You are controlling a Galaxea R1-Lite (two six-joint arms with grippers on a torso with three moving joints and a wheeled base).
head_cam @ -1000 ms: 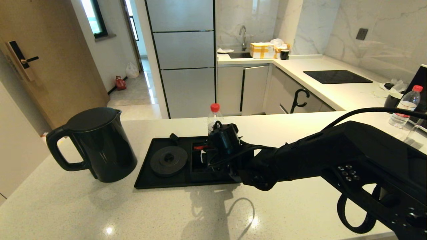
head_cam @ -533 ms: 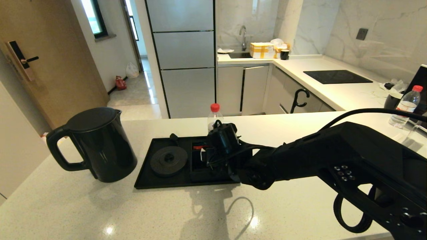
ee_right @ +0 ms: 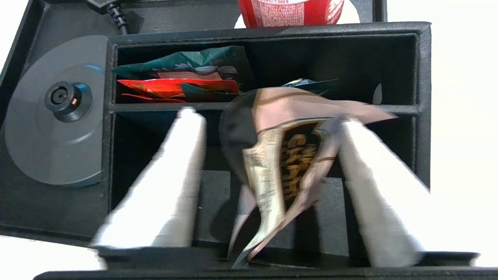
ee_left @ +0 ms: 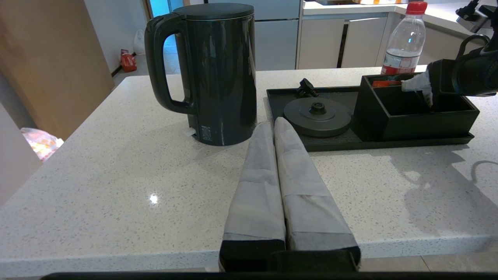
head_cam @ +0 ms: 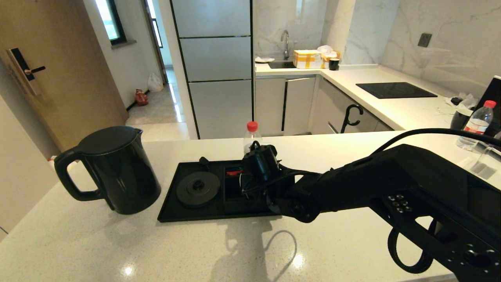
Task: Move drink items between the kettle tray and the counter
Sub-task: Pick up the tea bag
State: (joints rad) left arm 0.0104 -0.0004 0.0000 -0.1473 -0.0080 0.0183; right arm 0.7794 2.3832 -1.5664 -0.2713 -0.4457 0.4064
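Counter (head_cam: 117,250) carries the kettle (head_cam: 113,170), off its base and left of the kettle tray (head_cam: 176,207). Right gripper (ee_right: 268,116) is over the tray's boxed section, fingers (ee_right: 171,167) apart w/ pink sachet (ee_right: 288,163) between them, against one finger. Left gripper (ee_left: 274,124) is parked raised by the counter edge, fingers pressed together.

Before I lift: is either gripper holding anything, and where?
Nothing clamped yet: the right gripper straddles the sachet, one finger against its edge, the other apart. Left gripper shut, empty.
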